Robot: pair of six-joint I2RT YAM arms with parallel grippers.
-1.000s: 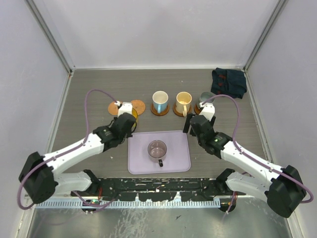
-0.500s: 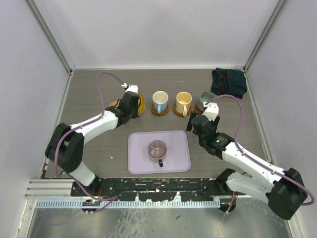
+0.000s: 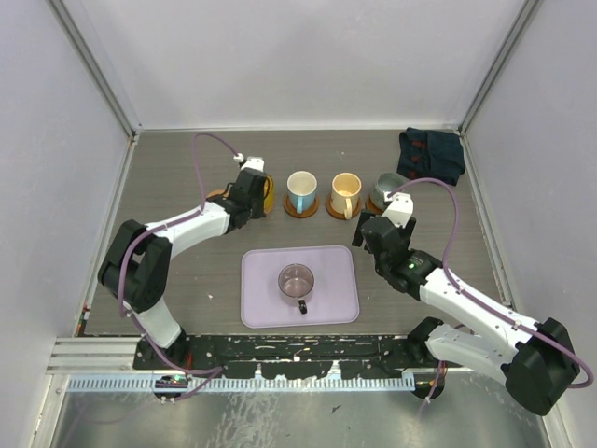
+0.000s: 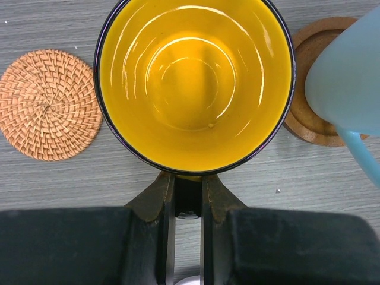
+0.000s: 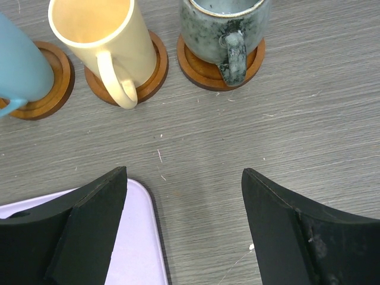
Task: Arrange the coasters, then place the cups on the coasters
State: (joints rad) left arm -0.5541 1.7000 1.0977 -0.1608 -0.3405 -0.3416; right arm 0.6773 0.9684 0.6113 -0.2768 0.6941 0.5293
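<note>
While both arms reach toward the far row, left to right:
Woven coaster (image 4: 48,105): far left.
Left gripper (image 4: 187,187): clamped on the handle of the orange-yellow cup (image 4: 194,83) (just right of that coaster).
Blue cup (image 3: 300,189), cream cup (image 3: 345,191), grey-green cup (image 5: 225,24): each on one of the wooden coasters (image 5: 155,68).
Purplish cup (image 3: 297,279): on lilac tray (image 3: 340,303), near centre.
Right gripper (image 5: 184,178): jaws apart, holding nothing.

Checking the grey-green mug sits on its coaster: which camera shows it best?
Right wrist view: the grey-green mug stands close up on its coaster, handle toward the camera. The top external view shows it small, beside the purple cable. The left wrist view misses it.
</note>
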